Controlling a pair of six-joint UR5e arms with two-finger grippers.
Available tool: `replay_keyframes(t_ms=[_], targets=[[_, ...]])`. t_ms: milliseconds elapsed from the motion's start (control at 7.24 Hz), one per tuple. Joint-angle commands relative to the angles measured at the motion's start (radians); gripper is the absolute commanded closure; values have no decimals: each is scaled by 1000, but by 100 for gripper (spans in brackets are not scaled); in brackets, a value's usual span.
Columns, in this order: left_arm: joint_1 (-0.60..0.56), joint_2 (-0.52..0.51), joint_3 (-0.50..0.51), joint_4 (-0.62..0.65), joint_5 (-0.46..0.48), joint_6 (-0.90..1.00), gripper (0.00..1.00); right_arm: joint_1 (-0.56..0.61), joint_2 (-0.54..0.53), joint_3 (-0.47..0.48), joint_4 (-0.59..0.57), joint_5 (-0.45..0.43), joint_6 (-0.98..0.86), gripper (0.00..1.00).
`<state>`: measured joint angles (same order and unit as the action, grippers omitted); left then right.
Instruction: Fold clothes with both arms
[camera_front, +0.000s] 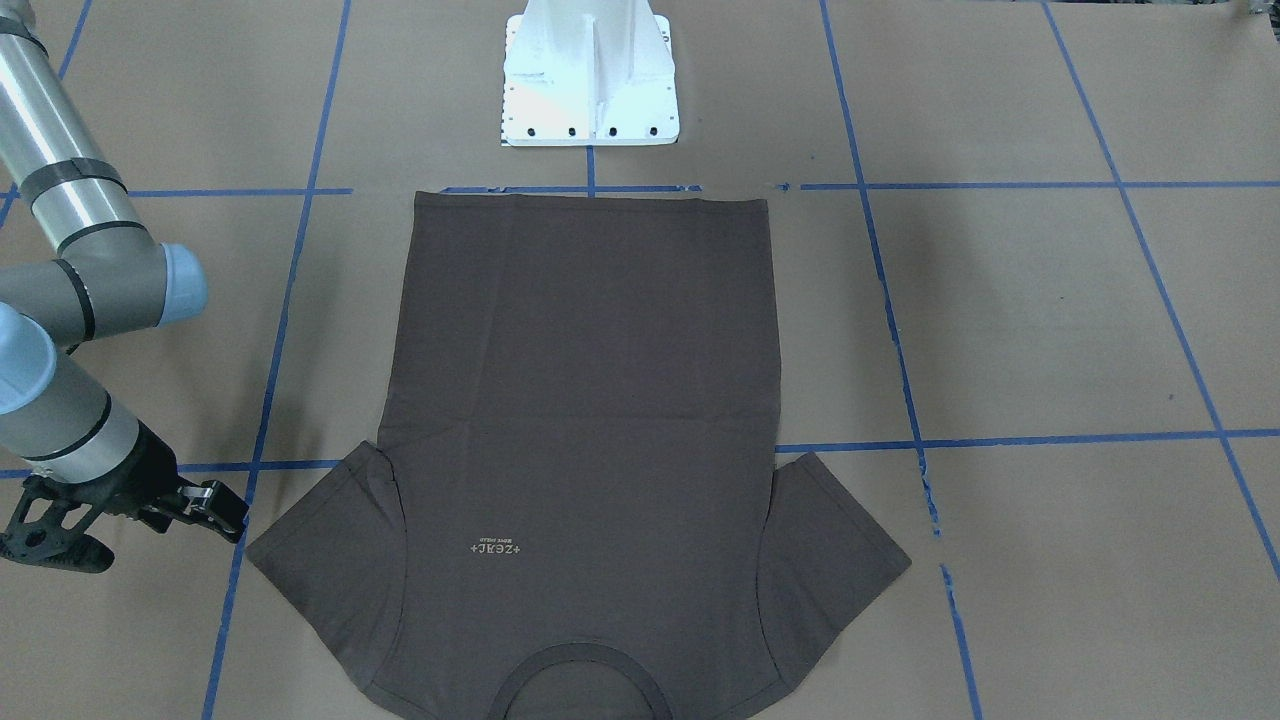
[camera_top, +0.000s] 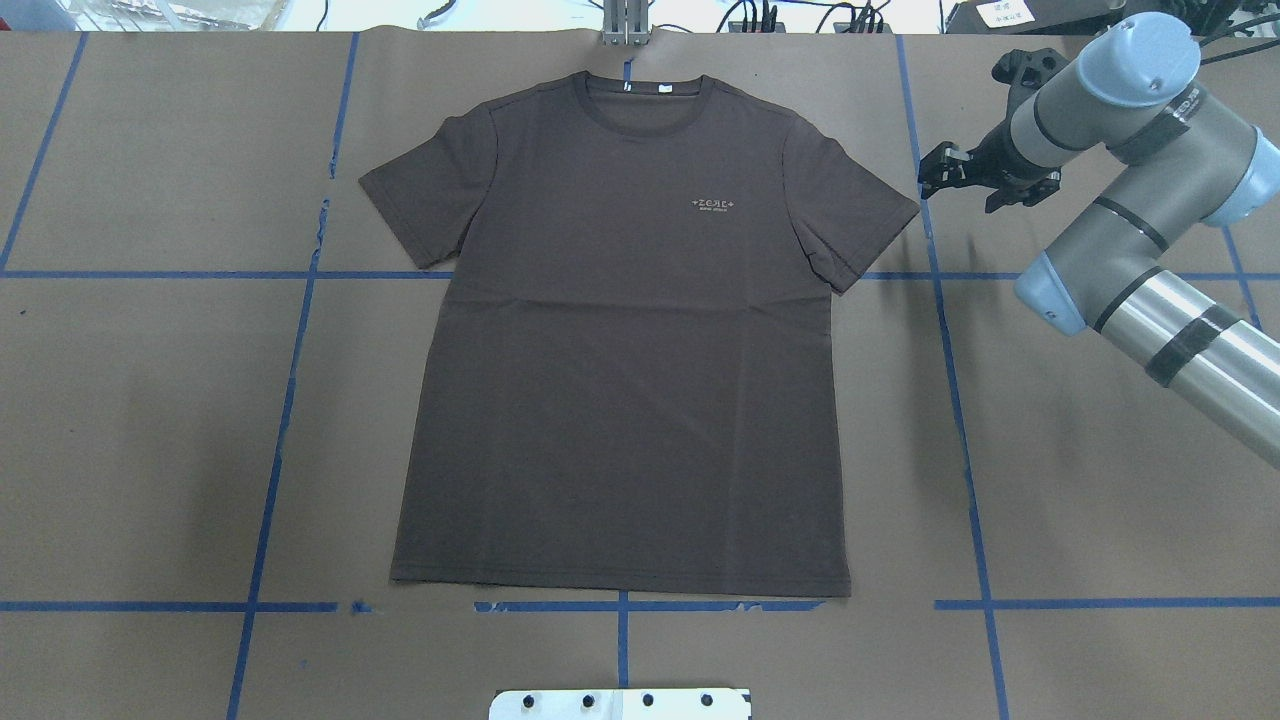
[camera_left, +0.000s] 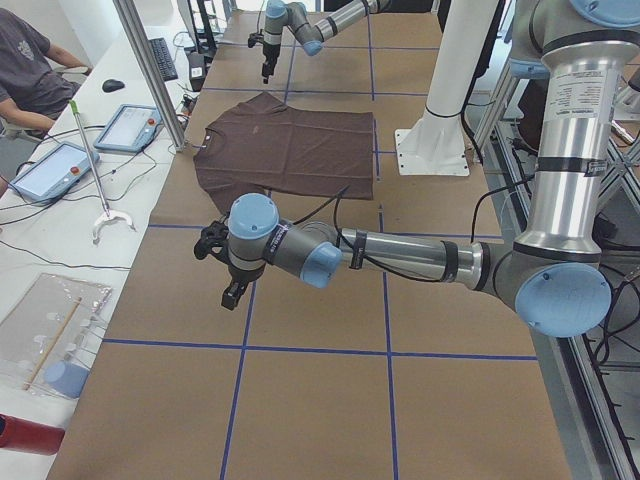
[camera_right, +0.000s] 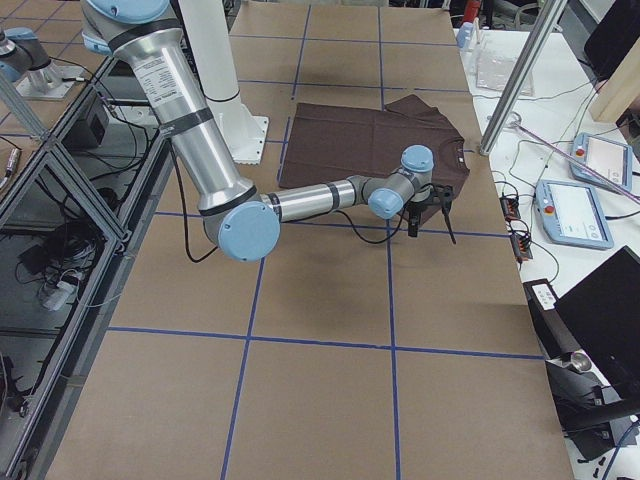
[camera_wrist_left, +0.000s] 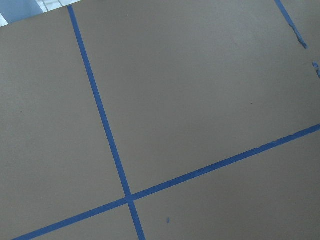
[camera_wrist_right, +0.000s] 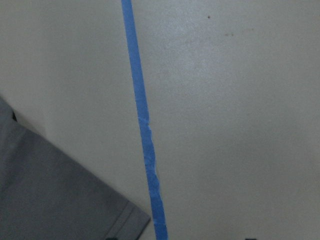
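Now: T-shirt lies flat, front-up on the counter, collar away from the robot, long axis collar-to-hem; right tool, spread wide and empty, hangs just beside its sleeve, while left tool sits well apart, spread not discernible.

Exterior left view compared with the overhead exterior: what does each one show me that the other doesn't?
Only exterior left shows the left gripper, hanging over bare paper apart from the T-shirt, plus a side desk. Only the overhead shows the white neck tag and the chest logo clearly. Both show the shirt lying flat and unfolded, the right gripper just off one sleeve, and the white base bracket.
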<state>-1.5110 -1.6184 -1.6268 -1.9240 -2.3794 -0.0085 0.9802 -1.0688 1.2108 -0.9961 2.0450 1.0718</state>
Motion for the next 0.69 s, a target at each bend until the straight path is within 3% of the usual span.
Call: replay_keyframes(t_ms=[0,276,414,553], targets=[[0,0,-2,-21,0,-2,0,-31,53,-62,7,-42,45,17],[0,0,-2,-23,0,2,0,-41,79,-86,7,-43,62,21],[0,0,-2,-23,0,4,0,-41,93,-97,5,-43,63,31],[0,0,-2,-23,0,4,0,-41,95,-103,5,-43,63,51]])
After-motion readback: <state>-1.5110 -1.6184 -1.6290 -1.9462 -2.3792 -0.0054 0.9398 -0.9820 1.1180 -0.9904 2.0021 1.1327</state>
